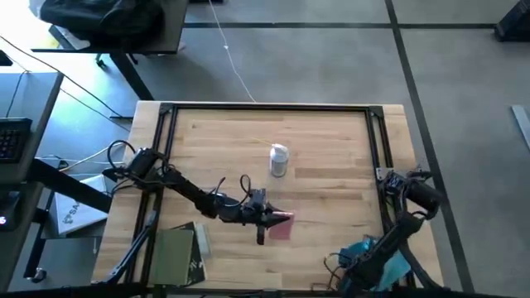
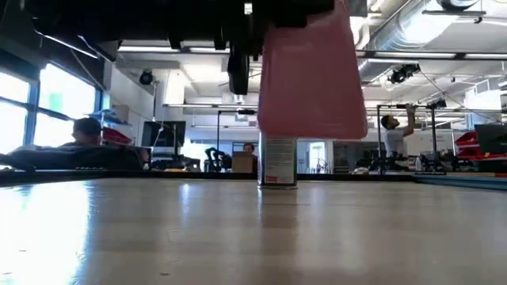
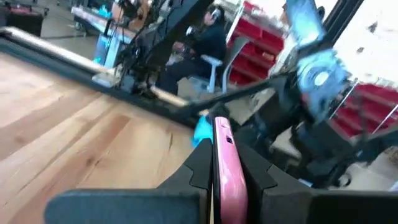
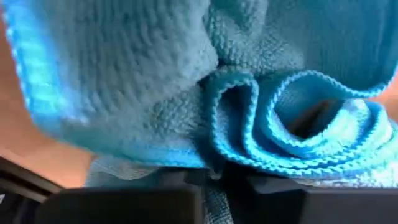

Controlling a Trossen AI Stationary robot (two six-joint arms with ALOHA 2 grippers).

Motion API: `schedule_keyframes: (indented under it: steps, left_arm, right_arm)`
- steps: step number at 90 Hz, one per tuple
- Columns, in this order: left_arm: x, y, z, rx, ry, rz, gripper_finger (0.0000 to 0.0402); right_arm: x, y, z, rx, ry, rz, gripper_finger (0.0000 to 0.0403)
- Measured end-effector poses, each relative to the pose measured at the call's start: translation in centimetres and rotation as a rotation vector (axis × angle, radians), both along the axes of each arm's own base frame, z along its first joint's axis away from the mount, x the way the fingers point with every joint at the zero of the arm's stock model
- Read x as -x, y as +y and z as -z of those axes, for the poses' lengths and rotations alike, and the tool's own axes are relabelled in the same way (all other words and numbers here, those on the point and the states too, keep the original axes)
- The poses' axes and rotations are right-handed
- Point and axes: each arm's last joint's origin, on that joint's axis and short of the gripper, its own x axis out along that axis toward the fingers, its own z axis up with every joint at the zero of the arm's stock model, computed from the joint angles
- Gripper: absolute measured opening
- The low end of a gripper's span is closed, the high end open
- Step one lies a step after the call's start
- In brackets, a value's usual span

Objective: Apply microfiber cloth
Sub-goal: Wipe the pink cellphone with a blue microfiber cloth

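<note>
Right gripper (image 4: 214,180) pinches the bunched microfiber cloth (image 4: 186,81).

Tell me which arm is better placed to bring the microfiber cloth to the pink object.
The right arm, probably. Its gripper already grips the microfiber cloth at the table's near right corner, while the left gripper is busy holding the pink object above the table's middle.
</note>
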Motion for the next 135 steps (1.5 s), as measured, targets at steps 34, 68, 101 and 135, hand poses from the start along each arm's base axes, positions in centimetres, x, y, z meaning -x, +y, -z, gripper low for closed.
schedule_keyframes:
  steps: [34,68,101,135]
  left_arm:
    - [-0.1,0.5,0.3,0.098,0.028,-0.102,0.0015]
    - [-0.1,0.7,0.3,0.356,0.006,-0.159,0.0015]
    - [0.1,0.4,0.2,0.365,-0.011,-0.166,0.0015]
    - [0.2,0.2,0.1,0.384,-0.017,-0.132,0.0015]
  right_arm:
    - [-3.1,-3.0,-11.8,0.343,-0.561,-0.134,0.0]
    - [-7.5,-4.3,-10.5,0.585,-1.13,-0.187,0.0]
    - [-12.6,-5.8,-7.5,0.575,-1.332,-0.334,0.0]
    - [-13.4,-6.9,-5.2,0.521,-1.442,-0.405,0.0]
